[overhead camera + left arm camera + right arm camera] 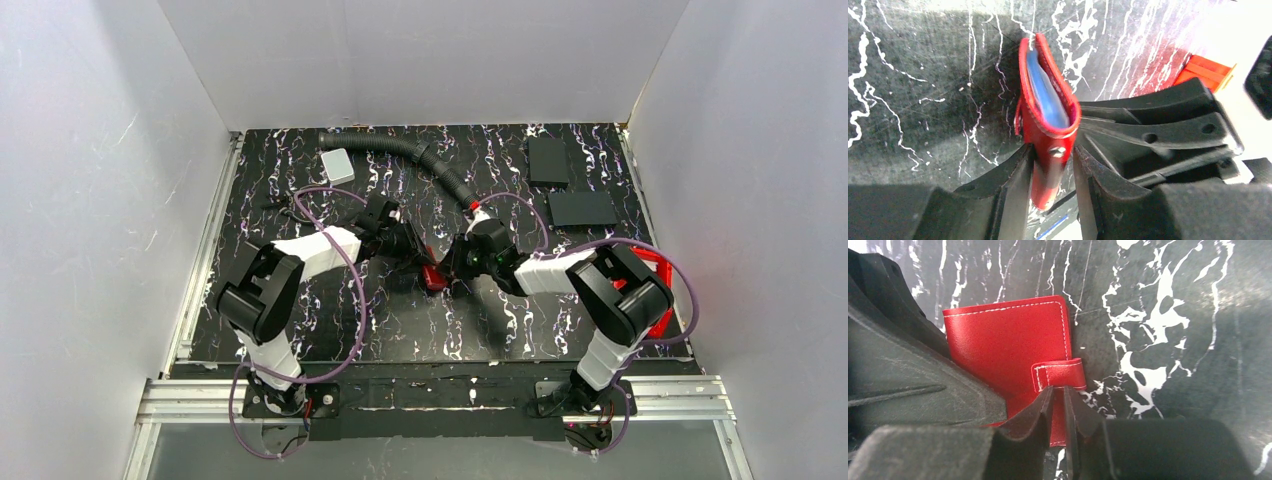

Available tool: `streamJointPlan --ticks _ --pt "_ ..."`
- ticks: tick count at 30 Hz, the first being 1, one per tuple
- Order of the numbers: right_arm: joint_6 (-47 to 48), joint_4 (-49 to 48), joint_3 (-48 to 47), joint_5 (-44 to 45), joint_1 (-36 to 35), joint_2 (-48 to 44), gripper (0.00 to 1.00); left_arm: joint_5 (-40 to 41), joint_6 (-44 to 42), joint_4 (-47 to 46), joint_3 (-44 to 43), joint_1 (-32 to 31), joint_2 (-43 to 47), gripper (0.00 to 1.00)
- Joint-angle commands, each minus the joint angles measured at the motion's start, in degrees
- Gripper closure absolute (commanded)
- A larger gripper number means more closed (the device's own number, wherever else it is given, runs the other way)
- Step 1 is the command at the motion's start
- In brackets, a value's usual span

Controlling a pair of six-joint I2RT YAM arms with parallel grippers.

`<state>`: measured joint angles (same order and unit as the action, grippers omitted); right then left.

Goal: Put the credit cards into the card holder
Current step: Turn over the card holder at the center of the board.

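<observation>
The left tool pinches an edge of the red wallet and the right tool is at its face, a blue card tucked inside.

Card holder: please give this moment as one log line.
card holder: slightly open | blue card: inside | left gripper: shut on card holder | right gripper: slightly open at card holder

We see the left arm and the right arm, each built of smooth white shells and chunky black joints, each looped with a thin purple cable, and each ending in matte black fingers scuffed pale along their edges.
</observation>
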<state>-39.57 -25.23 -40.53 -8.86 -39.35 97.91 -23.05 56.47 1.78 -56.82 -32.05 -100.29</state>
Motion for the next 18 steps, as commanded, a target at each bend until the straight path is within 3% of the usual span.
streamJointPlan --ticks 1,5,12,15,18 --pt "-11.1 -9.4 3.4 -12.4 -2.9 2.7 0.74 -0.2 2.7 -3.2 -2.8 -1.9 6.3 0.67" --pt "-13.8 -8.5 4.0 -11.7 -2.6 1.5 0.68 0.2 3.7 -2.3 -2.6 -2.1 8.0 0.63" --pt "-4.2 16.4 2.2 -1.7 3.2 -7.5 0.55 -0.5 3.8 -0.8 -3.2 -2.1 2.9 0.64" --pt "2.7 27.0 0.2 3.2 4.0 -11.4 0.49 -0.4 2.2 0.9 -2.9 -2.1 4.6 0.63" --pt "7.5 30.2 0.0 3.3 4.1 -15.6 0.4 0.6 -1.7 6.8 -3.3 -1.4 9.6 0.6"
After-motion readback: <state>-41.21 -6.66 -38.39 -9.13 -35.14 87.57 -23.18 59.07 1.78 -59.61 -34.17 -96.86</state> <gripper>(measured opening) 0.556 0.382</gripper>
